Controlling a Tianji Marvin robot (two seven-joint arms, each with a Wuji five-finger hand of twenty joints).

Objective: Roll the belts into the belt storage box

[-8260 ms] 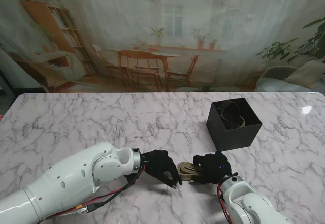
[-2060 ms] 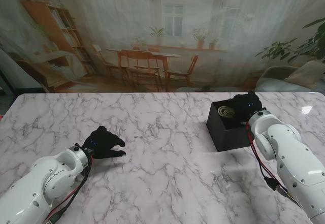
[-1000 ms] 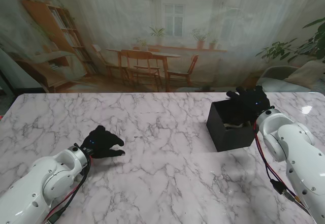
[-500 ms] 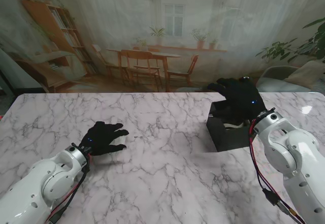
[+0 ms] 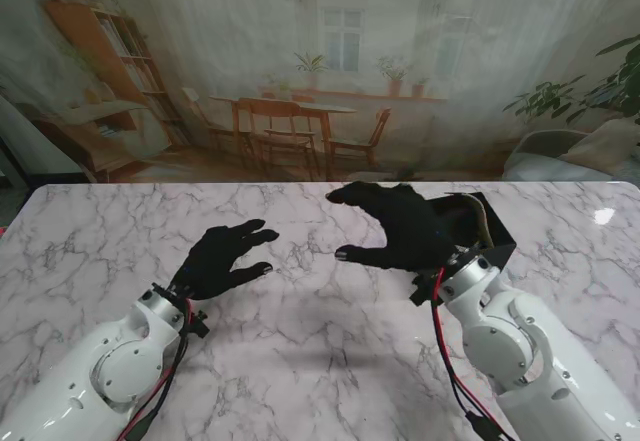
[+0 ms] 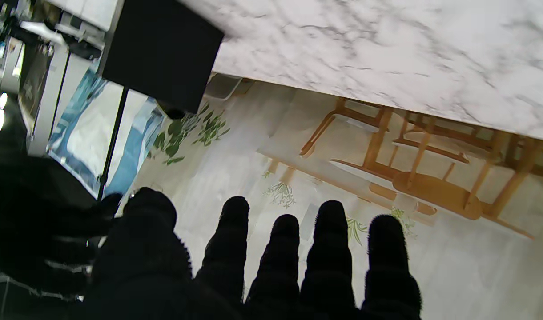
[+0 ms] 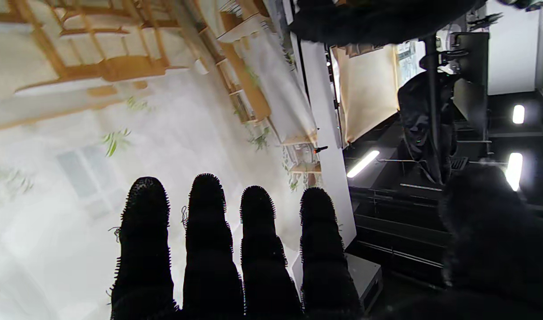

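Hovering over the table (image 5: 300, 341), both hands hold nothing. Right hand (image 5: 400, 229): fingers spread, thumb apart, palm inward, raised over the marble. Box (image 5: 480, 229) sits just behind and to the right of it, partly hidden by the hand; a tan belt (image 5: 484, 223) edge shows inside. Left hand (image 5: 222, 259): fingers (image 6: 329, 249) extended and apart, well left of the box (image 6: 160, 49).

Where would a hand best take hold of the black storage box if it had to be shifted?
Probably by two opposite walls near the open rim, from above. The black storage box stands upright with its mouth up, and the walls look flat and thin enough to pinch. The right hand, open and empty, is closest, partly covering it in the stand view.
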